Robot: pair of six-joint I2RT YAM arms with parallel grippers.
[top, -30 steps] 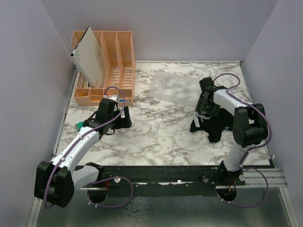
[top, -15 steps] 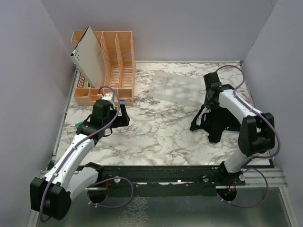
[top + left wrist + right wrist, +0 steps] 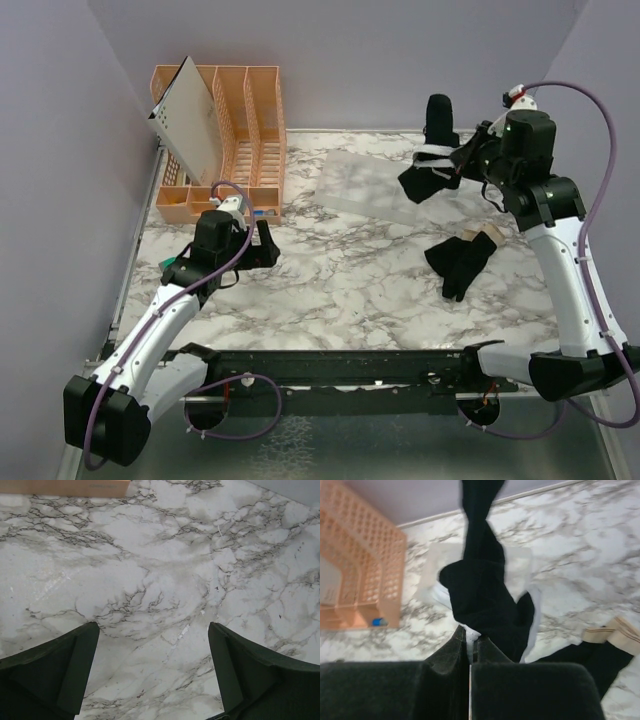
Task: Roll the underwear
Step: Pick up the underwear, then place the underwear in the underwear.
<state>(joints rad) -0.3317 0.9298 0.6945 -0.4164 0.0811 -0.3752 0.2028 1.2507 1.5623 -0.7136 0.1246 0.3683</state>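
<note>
Right hand (image 3: 458, 163): you hold black underwear (image 3: 428, 176) pinched, dangling beyond the tan-banded pair (image 3: 460, 262).
Left hand (image 3: 262, 241): wide, empty, far left.

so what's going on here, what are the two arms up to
The right claw is shut on a black pair of underwear with a white band, holding it up off the marble table so it dangles. A second black pair, with a tan band, lies crumpled on the table near the right arm, not rolled. The left claw hangs open over bare table near the orange rack, holding nothing.
</note>
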